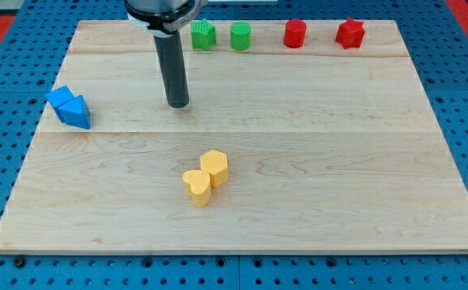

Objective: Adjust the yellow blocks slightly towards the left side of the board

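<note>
Two yellow blocks sit touching near the middle of the wooden board: a yellow hexagonal block and, just below and to its left, a yellow heart-shaped block. My tip rests on the board above them and slightly to the view's left, well apart from both. The rod rises from it to the arm at the view's top.
Two blue blocks lie together at the board's left edge. Two green blocks and two red blocks stand in a row along the top edge. Blue pegboard surrounds the board.
</note>
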You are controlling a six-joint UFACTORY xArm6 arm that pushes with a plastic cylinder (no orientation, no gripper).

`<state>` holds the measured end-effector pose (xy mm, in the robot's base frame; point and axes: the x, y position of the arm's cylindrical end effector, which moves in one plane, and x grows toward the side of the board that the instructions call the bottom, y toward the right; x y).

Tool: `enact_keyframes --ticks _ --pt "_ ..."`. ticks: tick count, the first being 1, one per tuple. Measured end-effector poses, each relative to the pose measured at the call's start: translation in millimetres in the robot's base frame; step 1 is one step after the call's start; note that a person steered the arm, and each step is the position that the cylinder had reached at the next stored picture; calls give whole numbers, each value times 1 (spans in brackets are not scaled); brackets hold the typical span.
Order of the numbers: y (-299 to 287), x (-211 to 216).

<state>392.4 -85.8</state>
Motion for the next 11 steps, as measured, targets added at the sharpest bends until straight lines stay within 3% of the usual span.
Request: enact_keyframes --ticks 1,3,4,5,8,11 --pt "8 21" --pt "128 80" --pt "115 124" --pt "76 131" --pt "69 162" --pt "47 166"
